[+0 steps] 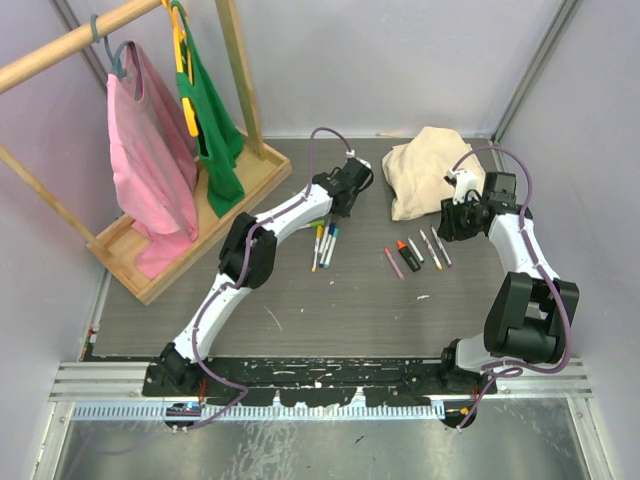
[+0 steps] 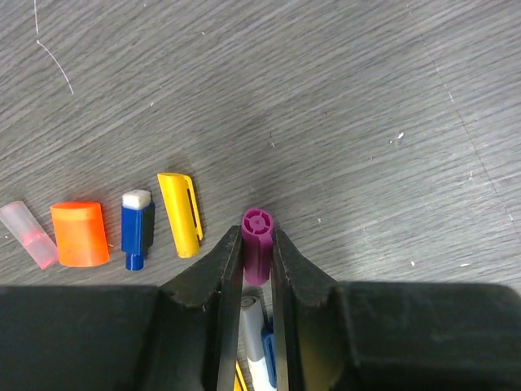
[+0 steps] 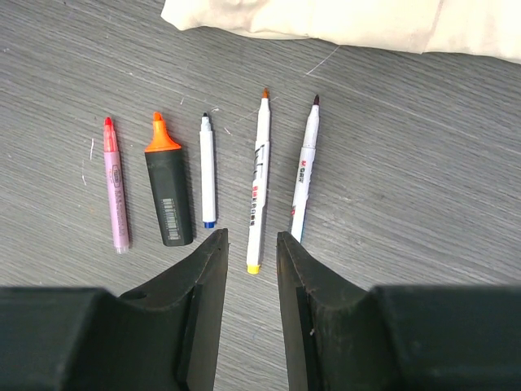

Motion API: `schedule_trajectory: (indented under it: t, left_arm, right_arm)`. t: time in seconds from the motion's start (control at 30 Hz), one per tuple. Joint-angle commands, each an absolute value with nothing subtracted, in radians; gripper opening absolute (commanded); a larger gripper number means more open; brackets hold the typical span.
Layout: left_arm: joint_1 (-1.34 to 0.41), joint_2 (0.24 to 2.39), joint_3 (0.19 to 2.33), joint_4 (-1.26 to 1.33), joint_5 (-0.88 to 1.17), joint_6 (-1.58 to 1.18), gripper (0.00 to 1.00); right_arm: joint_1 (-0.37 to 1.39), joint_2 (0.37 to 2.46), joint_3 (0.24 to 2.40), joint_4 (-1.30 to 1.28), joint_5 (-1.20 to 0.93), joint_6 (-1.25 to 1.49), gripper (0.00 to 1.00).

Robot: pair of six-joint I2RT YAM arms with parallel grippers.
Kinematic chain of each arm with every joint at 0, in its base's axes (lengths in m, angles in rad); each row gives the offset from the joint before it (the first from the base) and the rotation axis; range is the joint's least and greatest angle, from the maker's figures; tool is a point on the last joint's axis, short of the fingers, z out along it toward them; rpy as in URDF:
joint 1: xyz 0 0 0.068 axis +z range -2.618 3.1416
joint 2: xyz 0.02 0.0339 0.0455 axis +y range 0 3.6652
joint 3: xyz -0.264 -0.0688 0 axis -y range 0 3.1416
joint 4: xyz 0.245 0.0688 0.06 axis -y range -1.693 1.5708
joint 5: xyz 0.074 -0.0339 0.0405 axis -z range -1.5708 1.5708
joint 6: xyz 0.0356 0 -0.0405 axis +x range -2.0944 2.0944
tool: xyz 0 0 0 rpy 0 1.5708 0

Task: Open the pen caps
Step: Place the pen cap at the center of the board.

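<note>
My left gripper (image 2: 257,236) is opening around a purple pen cap (image 2: 257,248), low over the grey table. Loose caps lie in a row to its left: clear pink (image 2: 28,235), orange (image 2: 79,235), blue (image 2: 137,228) and yellow (image 2: 180,213). A white pen barrel (image 2: 254,338) lies under the fingers. My right gripper (image 3: 251,238) is open and empty, just short of several uncapped pens: a pink one (image 3: 116,183), a black highlighter (image 3: 167,195) and three white pens (image 3: 259,183). In the top view the left gripper (image 1: 348,185) is at the back middle and the right gripper (image 1: 450,222) at the right.
A cream cloth (image 1: 425,170) lies at the back right, just beyond the uncapped pens (image 1: 415,250). A bunch of coloured pens (image 1: 323,240) lies beside the left arm. A wooden rack (image 1: 180,245) with pink and green garments stands at the back left.
</note>
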State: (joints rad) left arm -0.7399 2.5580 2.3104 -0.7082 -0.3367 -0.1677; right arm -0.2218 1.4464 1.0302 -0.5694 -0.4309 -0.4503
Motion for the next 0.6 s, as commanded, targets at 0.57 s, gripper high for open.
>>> schedule_trajectory:
  t: [0.57]
  left_arm:
    - [-0.722, 2.41, 2.315, -0.648, -0.225, -0.154, 0.38]
  right_arm:
    - [-0.221, 1.388, 1.028, -0.551, -0.476, -0.472, 0.36]
